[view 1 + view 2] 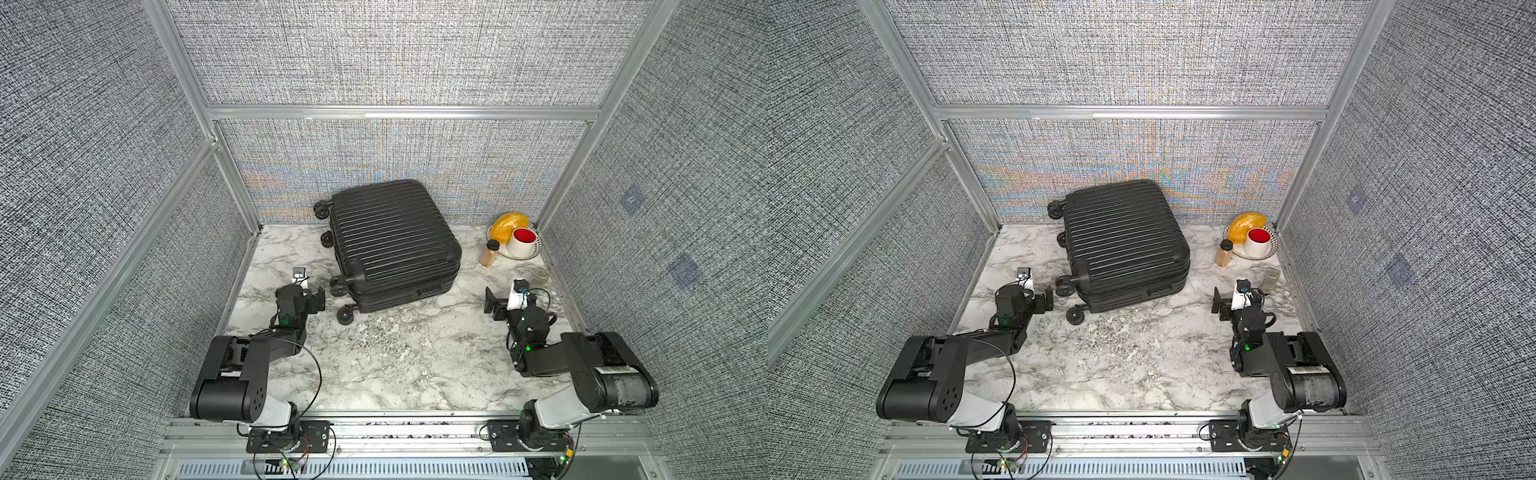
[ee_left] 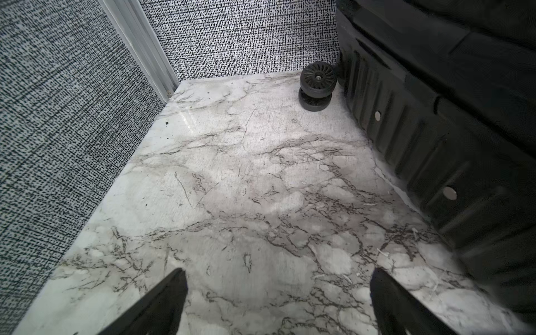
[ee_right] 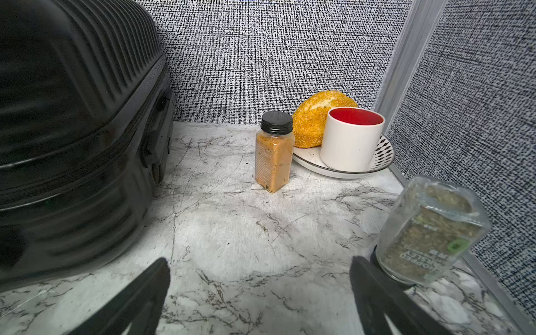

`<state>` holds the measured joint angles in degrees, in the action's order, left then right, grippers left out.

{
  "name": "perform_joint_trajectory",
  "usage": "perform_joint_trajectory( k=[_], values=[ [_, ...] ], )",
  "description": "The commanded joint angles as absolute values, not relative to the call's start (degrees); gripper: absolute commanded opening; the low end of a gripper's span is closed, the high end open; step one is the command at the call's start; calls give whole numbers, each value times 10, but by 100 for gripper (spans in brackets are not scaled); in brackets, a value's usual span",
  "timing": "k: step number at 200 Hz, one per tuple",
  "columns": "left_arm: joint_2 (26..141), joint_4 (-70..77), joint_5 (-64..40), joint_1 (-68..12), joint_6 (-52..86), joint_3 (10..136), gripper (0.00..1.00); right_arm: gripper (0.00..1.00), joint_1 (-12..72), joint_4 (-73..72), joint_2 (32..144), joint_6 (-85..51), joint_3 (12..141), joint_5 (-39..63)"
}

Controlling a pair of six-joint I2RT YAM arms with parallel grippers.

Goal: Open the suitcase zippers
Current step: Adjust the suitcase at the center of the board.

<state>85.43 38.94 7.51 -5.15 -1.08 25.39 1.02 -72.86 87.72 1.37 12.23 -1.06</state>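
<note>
Read on the label of the clear herb jar (image 3: 432, 229), standing inverted on its cap: "HOPPED" in white capitals, upside down, leading edge cut off. Line beneath too blurred to make out. Noted fine white print down the side of the orange spice bottle (image 3: 274, 150), too small to read. Noted a striped sticker on the right arm (image 1: 615, 369) in both top views, illegible.

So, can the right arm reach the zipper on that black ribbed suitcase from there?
Probably yes: the right arm's open fingers sit beside the black ribbed hard-shell suitcase, with only bare marble tabletop between them and the thin black zipper seam.
</note>
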Motion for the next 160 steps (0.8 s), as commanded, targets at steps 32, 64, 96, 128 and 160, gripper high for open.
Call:
perform_joint_trajectory(
  k=[32, 64, 96, 128, 160],
  values=[
    [853, 400, 71, -51, -11, 254, 99, 98, 11, -739, 878, 14, 122, -10],
    [853, 400, 72, -51, -11, 254, 99, 98, 10, -739, 878, 14, 121, -10],
    [853, 399, 71, -51, -11, 254, 99, 98, 10, -739, 879, 13, 122, -10],
    [847, 410, 71, -51, -14, 246, 99, 98, 10, -742, 875, 13, 120, -10],
    [718, 309, 83, -52, -2, 243, 99, 98, 13, -673, 779, 14, 114, -9]
  ],
)
